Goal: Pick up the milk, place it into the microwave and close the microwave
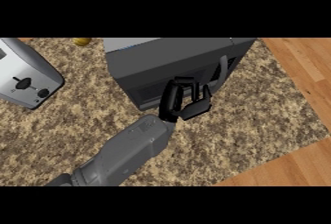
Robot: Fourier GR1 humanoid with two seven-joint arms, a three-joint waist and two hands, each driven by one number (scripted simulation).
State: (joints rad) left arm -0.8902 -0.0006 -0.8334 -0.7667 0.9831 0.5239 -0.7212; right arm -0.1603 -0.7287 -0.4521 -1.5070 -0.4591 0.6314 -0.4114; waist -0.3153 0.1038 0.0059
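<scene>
The forearm (123, 155) comes in from 7 o'clock. The hand (184, 98), which side I cannot tell, sits at centre with fingers curled, against the closed microwave (174, 61) door. The toaster (26, 74) stands at 10 o'clock. The milk is hidden.

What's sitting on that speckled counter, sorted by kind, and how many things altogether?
Microwave: 1
Toaster: 1
Small yellow thing at the back edge, mostly cut off, cannot tell what: 1
Total: 3
No milk shows. One hand is at the microwave's front; which hand it is I cannot tell.
</scene>
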